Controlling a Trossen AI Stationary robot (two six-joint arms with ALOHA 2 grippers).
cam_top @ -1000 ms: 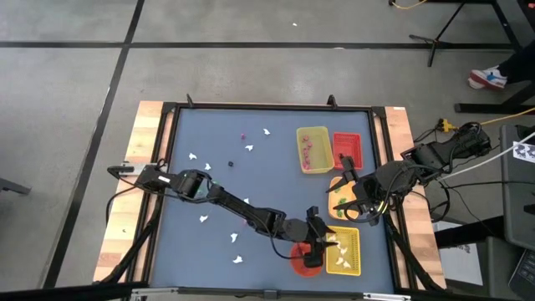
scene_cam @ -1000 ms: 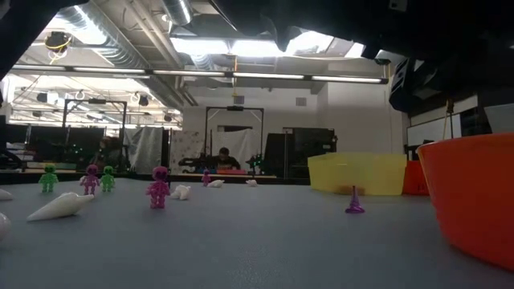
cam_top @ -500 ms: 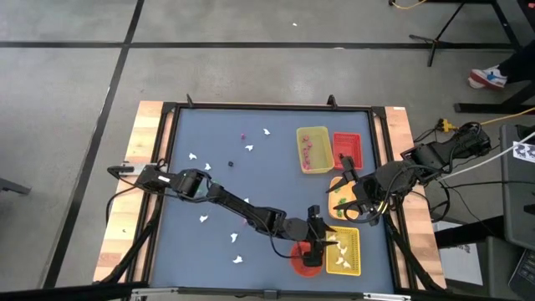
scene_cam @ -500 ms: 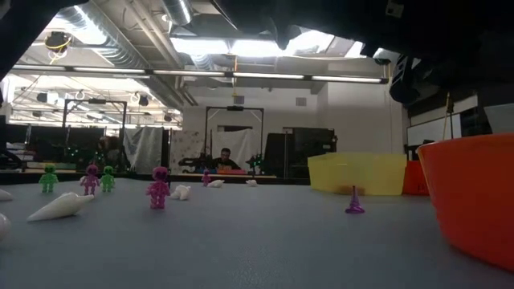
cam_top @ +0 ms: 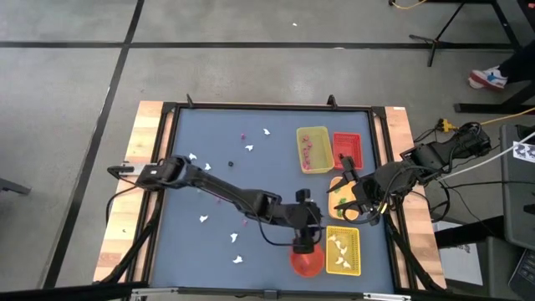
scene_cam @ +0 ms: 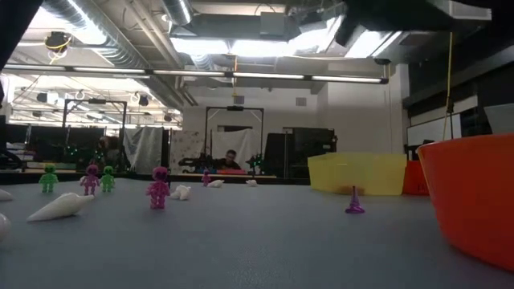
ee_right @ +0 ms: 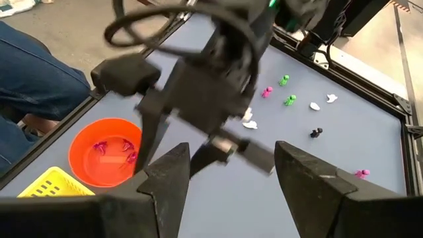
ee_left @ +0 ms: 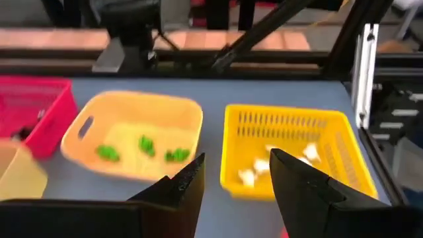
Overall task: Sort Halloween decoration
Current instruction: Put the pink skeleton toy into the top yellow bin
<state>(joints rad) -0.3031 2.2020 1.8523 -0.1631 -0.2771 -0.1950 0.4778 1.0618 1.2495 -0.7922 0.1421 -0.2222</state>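
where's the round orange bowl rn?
High view: the round orange bowl sits at the table's near edge, right of centre, just left of the yellow mesh tray holding white pieces, with the left gripper over its rim.

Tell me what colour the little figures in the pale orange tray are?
Green. The figures in the pale orange tray show best in the left wrist view.

From table height I see a pink figure (scene_cam: 158,186) standing between two green figures (scene_cam: 49,177) and a white ghost piece (scene_cam: 59,206) lying on its side. A small purple cone (scene_cam: 354,201) stands before the yellow tray (scene_cam: 357,173), with the orange bowl (scene_cam: 470,201) close by (cropped at the edge).
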